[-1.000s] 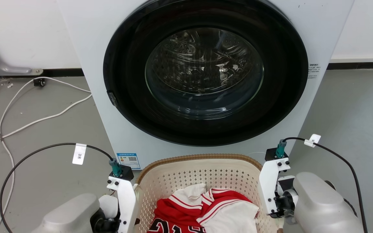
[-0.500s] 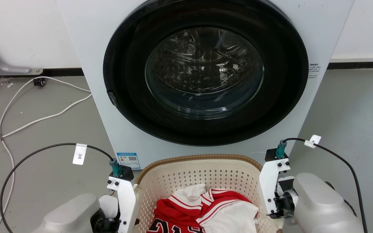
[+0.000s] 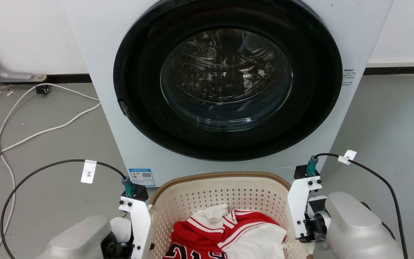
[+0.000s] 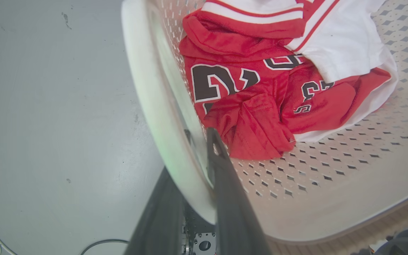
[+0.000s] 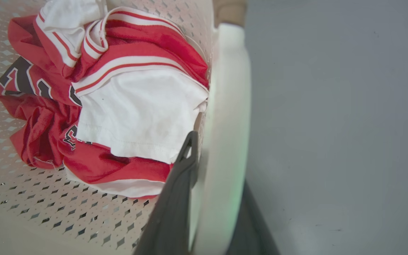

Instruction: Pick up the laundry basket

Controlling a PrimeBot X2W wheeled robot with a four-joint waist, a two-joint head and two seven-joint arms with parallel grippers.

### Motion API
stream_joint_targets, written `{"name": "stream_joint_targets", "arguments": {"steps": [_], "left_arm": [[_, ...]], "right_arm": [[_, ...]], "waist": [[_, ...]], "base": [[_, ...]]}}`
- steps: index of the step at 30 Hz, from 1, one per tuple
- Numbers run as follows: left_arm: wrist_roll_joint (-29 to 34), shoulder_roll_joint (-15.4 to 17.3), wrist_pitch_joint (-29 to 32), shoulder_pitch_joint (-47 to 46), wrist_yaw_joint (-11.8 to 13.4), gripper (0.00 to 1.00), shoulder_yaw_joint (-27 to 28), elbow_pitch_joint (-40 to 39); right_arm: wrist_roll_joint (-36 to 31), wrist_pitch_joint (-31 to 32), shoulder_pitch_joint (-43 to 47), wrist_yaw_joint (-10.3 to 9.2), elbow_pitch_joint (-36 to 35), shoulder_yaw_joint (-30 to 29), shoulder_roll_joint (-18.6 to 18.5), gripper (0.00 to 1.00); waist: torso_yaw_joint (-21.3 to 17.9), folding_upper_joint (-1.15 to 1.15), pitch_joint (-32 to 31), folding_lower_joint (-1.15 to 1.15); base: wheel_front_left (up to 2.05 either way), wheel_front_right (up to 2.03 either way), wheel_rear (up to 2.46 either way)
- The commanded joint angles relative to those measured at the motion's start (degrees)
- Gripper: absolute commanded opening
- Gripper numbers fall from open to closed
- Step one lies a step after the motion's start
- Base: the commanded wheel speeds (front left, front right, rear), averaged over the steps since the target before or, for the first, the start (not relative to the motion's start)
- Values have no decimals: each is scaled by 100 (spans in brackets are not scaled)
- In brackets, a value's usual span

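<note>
The grasp looks made and the lift is the step in hand. The left claw (image 4: 190, 156) is closed across the white handle (image 4: 147, 88) of the laundry basket (image 3: 221, 176), one finger inside the wall, one outside; the right claw (image 5: 218, 166) pinches the opposite handle (image 5: 227, 88) likewise. Next both arms should rise together, level, or the basket tips. It sits low, just before the washing machine (image 3: 354, 36), cream, perforated, brown-rimmed, holding red and white jerseys (image 3: 228, 230); whether it is clear of the floor (image 3: 49, 136) I cannot tell
</note>
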Motion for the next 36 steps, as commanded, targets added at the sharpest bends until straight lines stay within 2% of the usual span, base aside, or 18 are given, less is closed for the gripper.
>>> {"name": "stream_joint_targets", "arguments": {"steps": [1, 36], "left_arm": [[66, 48, 33, -34, -62, 0, -15, -2], [67, 8, 44, -70, -62, 0, -15, 39]], "right_arm": [[18, -34, -111, 14, 19, 45, -82, 0], [220, -113, -184, 14, 118, 219, -80, 0]], "waist": [[-3, 0, 1, 0], [1, 0, -4, 0]], "base": [[0, 0, 0], [0, 0, 0]]}}
